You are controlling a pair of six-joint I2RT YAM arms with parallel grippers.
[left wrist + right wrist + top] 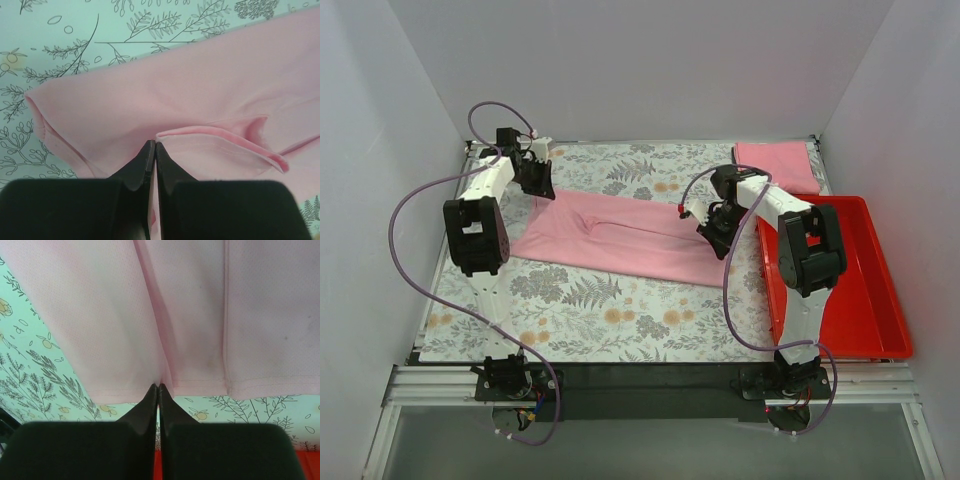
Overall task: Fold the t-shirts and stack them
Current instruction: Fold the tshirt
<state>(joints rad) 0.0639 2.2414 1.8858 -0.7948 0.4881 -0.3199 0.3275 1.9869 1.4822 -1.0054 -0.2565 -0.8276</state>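
Observation:
A pink t-shirt lies folded into a long band across the patterned cloth. My left gripper is at its far left end, shut on the shirt's collar end; its black fingers pinch the fabric. My right gripper is at the right end, shut on the hem; its fingers meet at the hem's edge. A second pink t-shirt lies folded at the far right corner.
A red tray stands along the right side, by the right arm. The floral cloth covers the table. White walls close in on the left, back and right.

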